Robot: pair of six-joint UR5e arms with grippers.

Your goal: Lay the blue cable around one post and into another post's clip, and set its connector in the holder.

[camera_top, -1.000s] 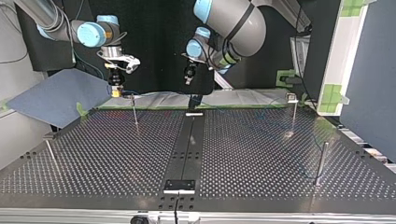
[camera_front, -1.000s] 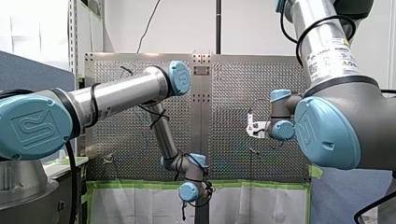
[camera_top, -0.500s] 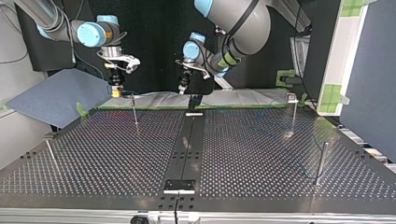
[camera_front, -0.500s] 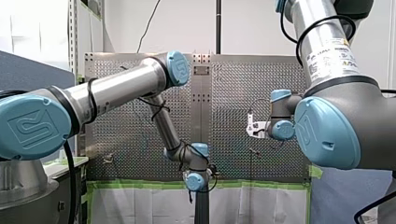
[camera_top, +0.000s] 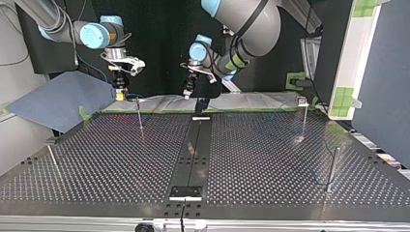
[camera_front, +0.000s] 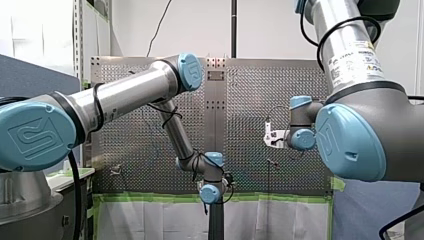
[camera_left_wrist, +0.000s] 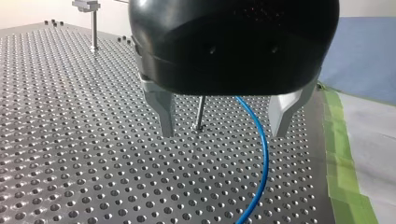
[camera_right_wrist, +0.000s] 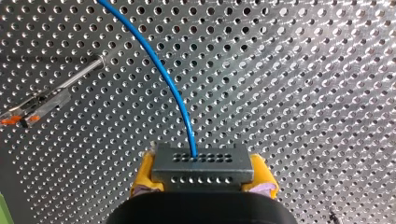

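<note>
My right gripper pinches the grey perforated connector; I'd centre my left gripper, spread, on the thin blue cable, steel post at twelve o'clock.

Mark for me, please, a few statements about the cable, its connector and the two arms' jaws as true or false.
1. The grey perforated metal connector is gripped by my right arm's yellow-padded jaws. True.
2. The thin blue cable runs out of that connector. True.
3. The cable is clamped in my left arm's metal jaws. False: those jaws stand open and the cable touches neither.
4. The connector sits in its holder. False: it is in my right arm's jaws, above the perforated metal table.
5. A strip of green tape lines the table's edge. True.
</note>
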